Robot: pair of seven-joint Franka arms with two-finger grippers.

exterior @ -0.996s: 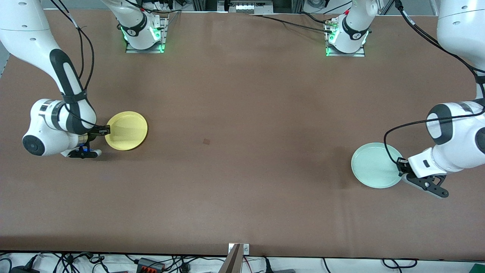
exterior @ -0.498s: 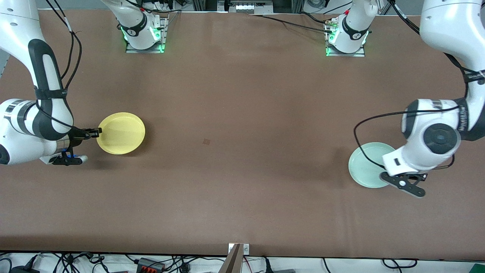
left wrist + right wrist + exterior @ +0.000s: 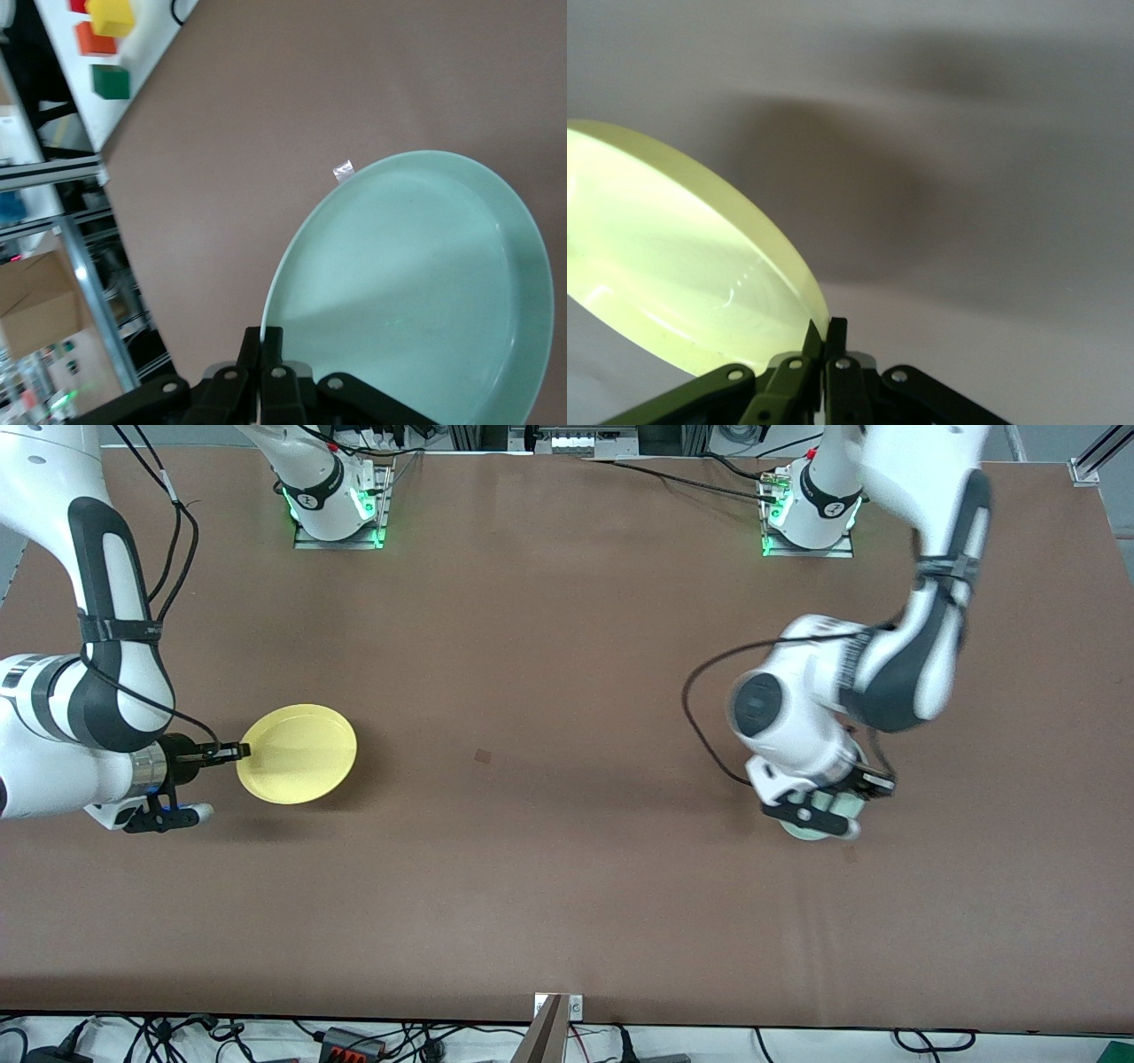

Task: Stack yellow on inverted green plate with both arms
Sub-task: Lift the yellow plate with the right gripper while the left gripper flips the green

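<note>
Yellow plate (image 3: 298, 754) pinched at its rim by right hand (image 3: 232, 752), lifted off the desk (image 3: 549, 691) w/ shadow underneath, over the right arm's end of desk; in right wrist view, fingers (image 3: 833, 341) clamped tight on plate (image 3: 673, 266) edge, plate tilted. Green plate (image 3: 828, 815) mostly hidden under left arm's wrist, only a pale sliver showing, over desk toward the left arm's end but well in from the edge. Left hand (image 3: 864, 788) gripping it at the rim; left wrist view shows fingers (image 3: 264, 345) closed on rim of green plate (image 3: 425, 292), hollow side toward camera, desk seen past it. Small scrap of tape (image 3: 342, 169) on desk near plate's edge. Coloured blocks (image 3: 106, 44) on pale surface off the desk edge. Small dark mark (image 3: 482, 755) mid-desk between the two plates.
</note>
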